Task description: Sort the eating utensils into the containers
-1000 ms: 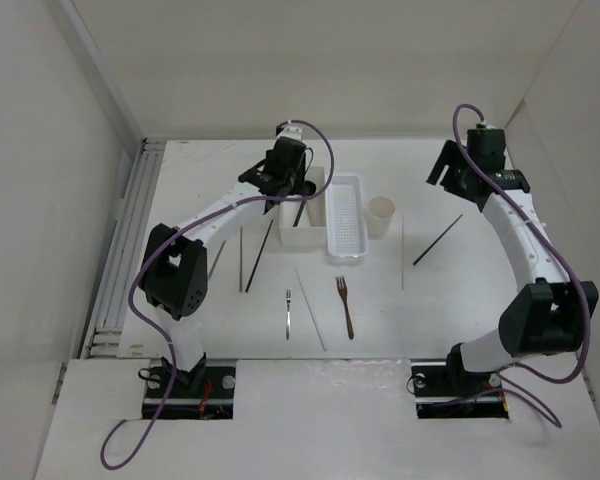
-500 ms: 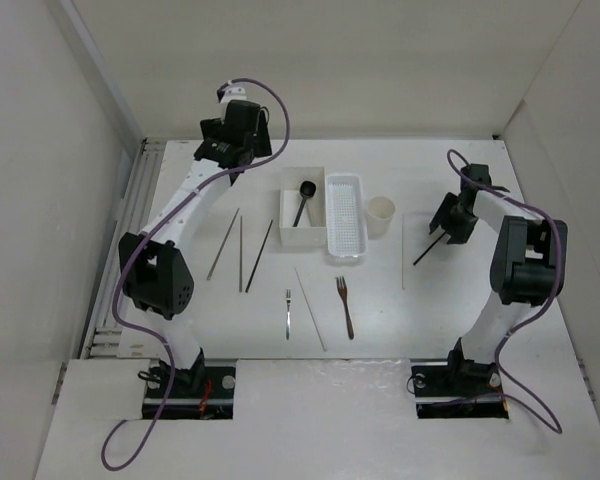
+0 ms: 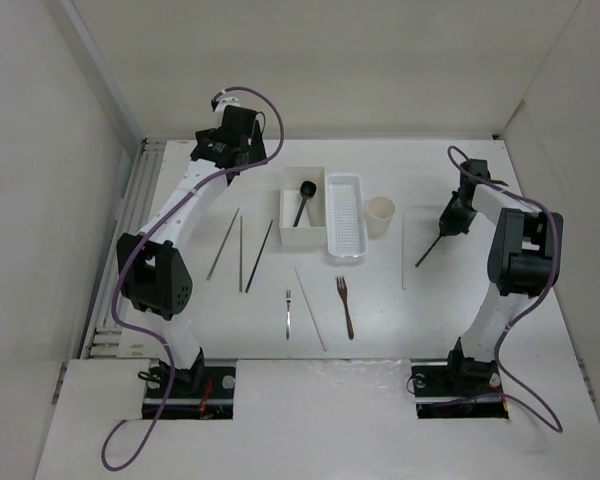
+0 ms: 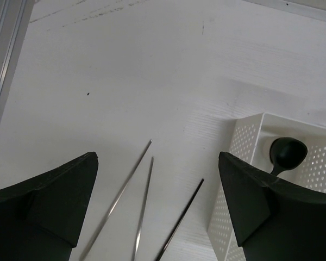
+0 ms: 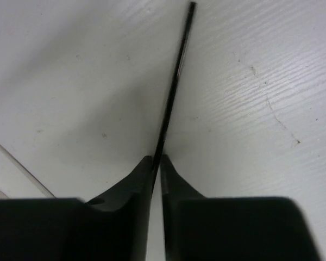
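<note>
A black spoon [image 3: 302,200] [image 4: 287,152] lies in the white square box [image 3: 302,238] [image 4: 244,141]. My left gripper [image 3: 240,160] [image 4: 157,157] hangs open and empty above the table, left of the box, over the far ends of three thin chopsticks [image 3: 242,250] [image 4: 144,206]. My right gripper [image 3: 452,222] [image 5: 157,159] is down at the table on the right, shut on a black chopstick [image 3: 430,250] [image 5: 176,76] near its middle. The perforated basket [image 3: 346,230] and the cream cup [image 3: 381,215] stand beside the box. A silver fork [image 3: 289,312] and a brown fork [image 3: 345,305] lie nearer the front.
Two pale chopsticks lie on the table, one [image 3: 310,307] between the forks and one [image 3: 402,250] just left of the black chopstick. White walls close in the table on the left, back and right. A metal rail [image 3: 130,240] runs along the left edge.
My left gripper opened, left the spoon in the box and swung back to the far left. My right arm dropped to the table and its jaws closed on the black chopstick.
</note>
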Available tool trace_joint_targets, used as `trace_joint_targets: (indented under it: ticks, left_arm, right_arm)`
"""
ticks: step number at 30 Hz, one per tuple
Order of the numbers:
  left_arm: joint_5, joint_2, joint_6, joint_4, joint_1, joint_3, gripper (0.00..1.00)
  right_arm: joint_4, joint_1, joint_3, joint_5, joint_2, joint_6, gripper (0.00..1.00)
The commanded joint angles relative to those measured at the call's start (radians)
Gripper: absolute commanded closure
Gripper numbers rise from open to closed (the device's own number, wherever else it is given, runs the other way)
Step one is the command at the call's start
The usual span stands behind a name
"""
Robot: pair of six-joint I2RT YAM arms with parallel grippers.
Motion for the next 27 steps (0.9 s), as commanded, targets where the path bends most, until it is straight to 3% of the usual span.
trace_joint_targets:
  ticks: [1,3,14,19,27]
  left_arm:
    - [-0.036,-0.06,-0.008,-0.001,0.009,0.05,0.09]
    - [-0.037,-0.06,-0.008,-0.001,0.009,0.05,0.09]
    - [-0.026,-0.06,-0.008,0.008,0.009,0.04,0.09]
    - [-0.017,-0.069,-0.008,0.008,0.009,0.031,0.09]
    - [0.025,-0.079,-0.017,-0.001,0.009,0.001,0.09]
  right_arm:
    - [-0.016,0.014,-0.002,0.01,0.034,0.008,0.88]
    - [-0.025,0.014,-0.002,0.022,0.034,0.008,1.0]
    - [0.001,0.101,0.021,0.193,-0.166,-0.156,1.0]
    - [-0.036,0.145,0.079,0.249,-0.256,-0.156,1.0]
    - [-0.152,0.363,0.401,0.546,-0.276,-0.248,1.0]
